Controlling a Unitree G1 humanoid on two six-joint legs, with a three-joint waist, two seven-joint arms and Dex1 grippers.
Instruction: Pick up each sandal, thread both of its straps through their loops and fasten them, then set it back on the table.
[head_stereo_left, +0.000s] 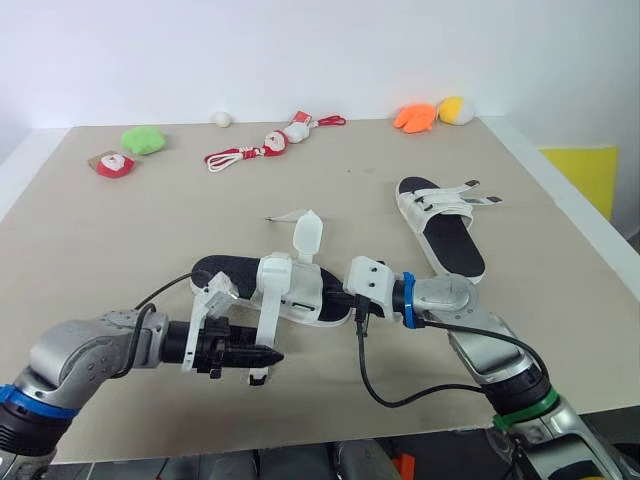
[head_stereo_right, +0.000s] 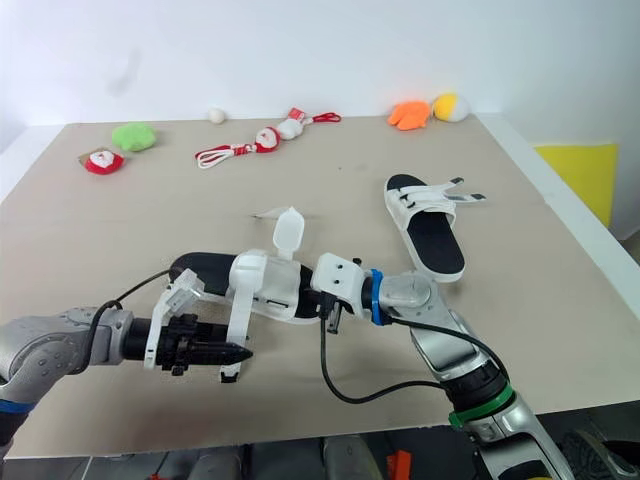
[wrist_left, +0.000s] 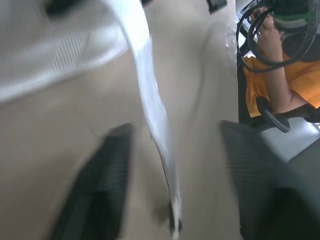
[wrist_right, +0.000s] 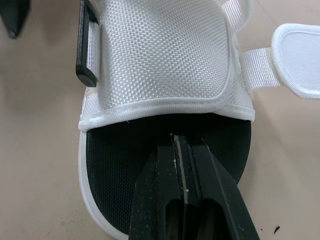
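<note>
A white sandal with a black footbed (head_stereo_left: 300, 296) lies near the table's front edge. One of its straps (head_stereo_left: 308, 234) stands up loose. Another white strap (wrist_left: 159, 125) hangs down between the fingers of my left gripper (head_stereo_left: 268, 356), which is open and not clamped on it. My right gripper (wrist_right: 179, 145) is shut, its tips resting on the black footbed at the sandal's right end, just short of the woven white upper (wrist_right: 160, 55) with its black loop (wrist_right: 86, 45). A second white sandal (head_stereo_left: 440, 225) lies flat at the right, apart from both grippers.
Small plush toys line the far edge: green (head_stereo_left: 143, 139), red (head_stereo_left: 113, 164), a Santa on a red cord (head_stereo_left: 270, 143), orange (head_stereo_left: 415, 117), yellow (head_stereo_left: 456, 109). A person in orange (wrist_left: 285, 85) sits beyond the table's front edge.
</note>
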